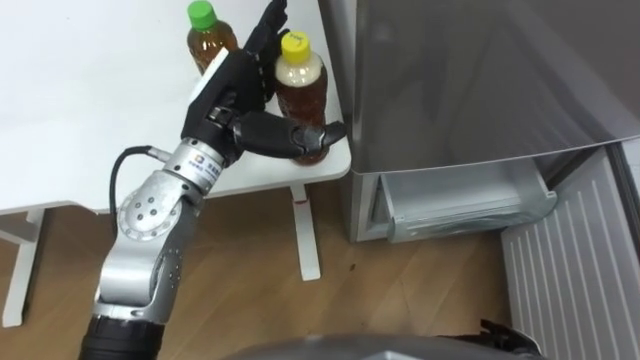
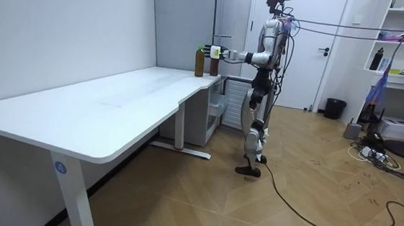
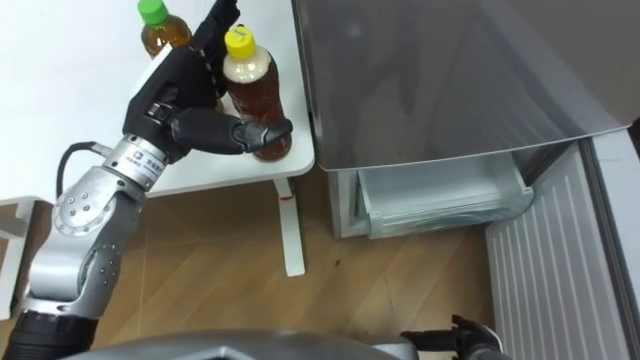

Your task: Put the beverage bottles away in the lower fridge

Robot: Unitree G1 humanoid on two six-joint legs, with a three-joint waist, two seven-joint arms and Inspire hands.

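Observation:
Two bottles of brown tea stand at the corner of the white table (image 1: 90,110): one with a yellow cap (image 1: 300,85) near the edge and one with a green cap (image 1: 208,35) behind it. My left hand (image 1: 235,95) is at the yellow-capped bottle, with the thumb lying across its lower front and the straight fingers reaching up behind it. The grey fridge (image 1: 470,80) stands right of the table, its lower drawer (image 1: 460,205) pulled out and holding nothing. A dark part of my right hand (image 1: 505,338) shows at the bottom edge.
The open lower fridge door (image 1: 570,265), white and ribbed inside, stands at the right. A white table leg (image 1: 305,230) stands on the wooden floor between me and the fridge. In the room view I stand at the table's far end by the fridge (image 2: 227,28).

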